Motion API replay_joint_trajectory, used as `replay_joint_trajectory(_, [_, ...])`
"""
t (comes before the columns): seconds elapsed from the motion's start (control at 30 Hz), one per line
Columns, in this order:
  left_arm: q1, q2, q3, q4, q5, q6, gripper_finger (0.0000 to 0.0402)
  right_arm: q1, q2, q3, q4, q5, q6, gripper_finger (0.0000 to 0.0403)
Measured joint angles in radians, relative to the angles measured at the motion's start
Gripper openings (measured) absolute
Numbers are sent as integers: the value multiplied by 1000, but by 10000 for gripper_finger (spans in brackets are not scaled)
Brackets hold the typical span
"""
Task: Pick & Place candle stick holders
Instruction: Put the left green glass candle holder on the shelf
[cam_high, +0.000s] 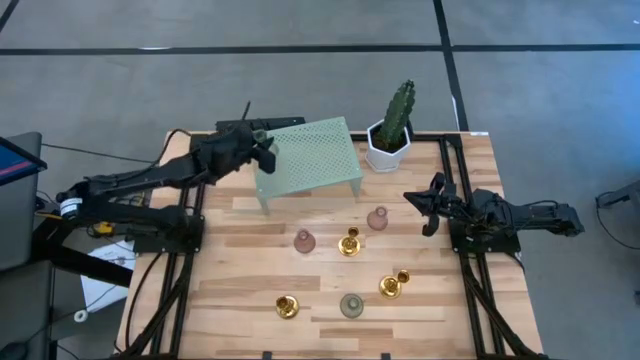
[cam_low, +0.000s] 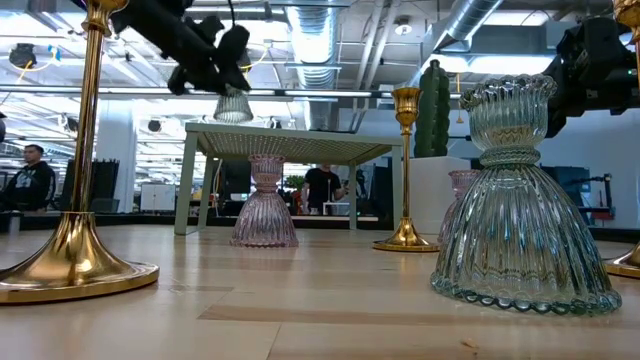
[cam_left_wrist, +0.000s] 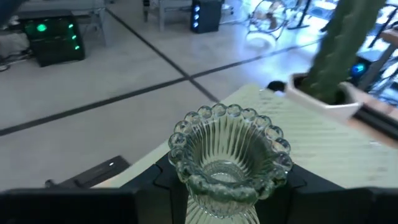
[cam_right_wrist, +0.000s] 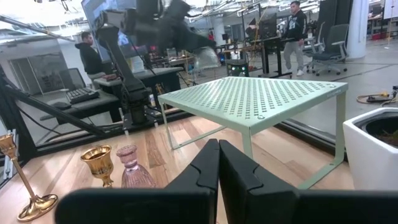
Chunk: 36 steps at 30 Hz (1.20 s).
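My left gripper (cam_high: 265, 153) is over the left corner of the green perforated stand (cam_high: 310, 155), shut on a translucent grey-green candle stick holder (cam_left_wrist: 230, 155), which also shows in the low view (cam_low: 232, 106). On the table stand two pink holders (cam_high: 304, 240) (cam_high: 377, 218), three gold ones (cam_high: 348, 243) (cam_high: 393, 285) (cam_high: 287, 306) and another grey-green one (cam_high: 351, 305), each on its round base. My right gripper (cam_high: 430, 207) waits shut at the table's right side, holding nothing. My left gripper pinches the grey-green holder between its two fingers at the narrow neck (cam_left_wrist: 222, 194), just under the beaded cup. The fingers come about level from the table's left side. The holder stays upright, its flared base (cam_low: 232, 110) hanging clear above the stand's top.
A white hexagonal pot with a cactus (cam_high: 392, 135) stands at the far edge, right of the stand. The stand (cam_low: 290, 140) rests on thin legs with open room beneath. People are in the room beyond the table.
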Motion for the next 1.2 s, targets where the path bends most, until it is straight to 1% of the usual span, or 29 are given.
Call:
replay_joint_trajectory(0.27, [66,81,0,16,1,20,131,2,0,0,0,0,0,0])
replay_joint_trajectory(0.6, [131,137,0,64,-1,21,131,2,0,0,0,-1,0,0])
replay_joint_trajectory(0.87, [134,194,2,106,-4,16,131,2,0,0,0,0,1,0])
replay_joint_trajectory(1.0, [134,198,2,115,1,22,133,2,0,0,0,-1,1,0])
replay_joint_trajectory(1.2, [134,198,2,111,10,22,150,2,0,0,0,-1,0,0])
